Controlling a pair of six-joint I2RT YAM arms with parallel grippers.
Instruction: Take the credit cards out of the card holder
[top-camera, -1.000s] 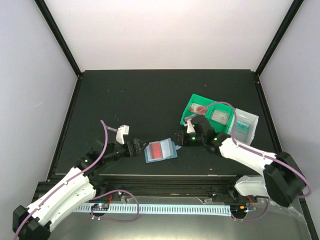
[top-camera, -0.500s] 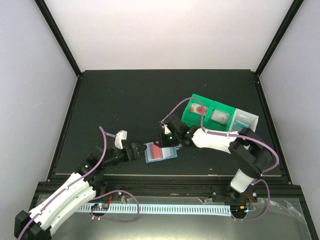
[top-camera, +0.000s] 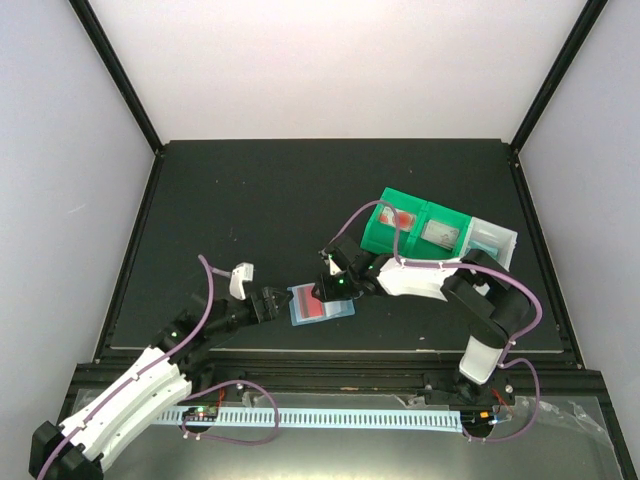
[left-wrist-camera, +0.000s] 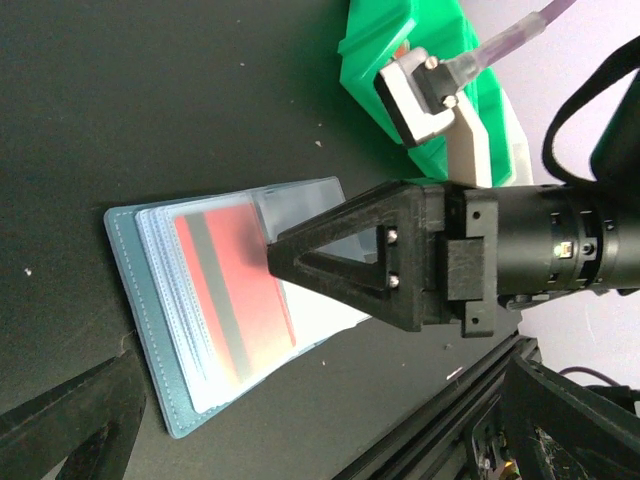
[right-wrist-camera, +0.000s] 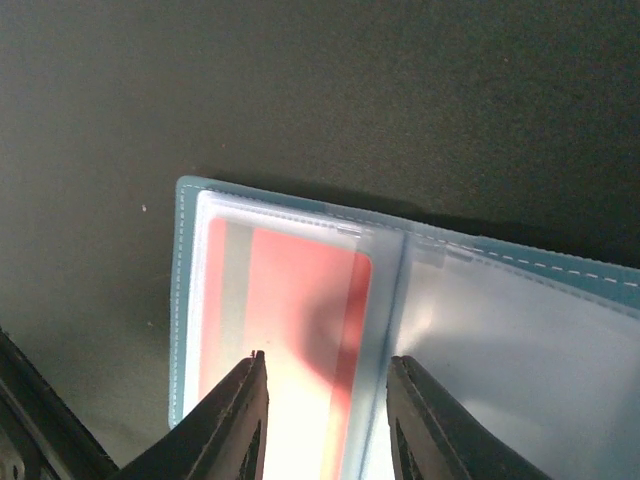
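Splayed flat on the matte black table (top-camera: 250, 200), the pale blue card holder (right-wrist-camera: 500, 330) shows a glossy red credit card (right-wrist-camera: 290, 300) under its clear sleeve; left pincer (top-camera: 270, 301) and right pincer (right-wrist-camera: 327, 370) both gape, released.

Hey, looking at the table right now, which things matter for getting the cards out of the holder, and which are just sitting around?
Job in hand:
- card holder, lying open
- red card in one pocket
- right end effector, open over that card
- left end effector, open beside the holder

Just lying about:
- green bin
- clear bin next to it
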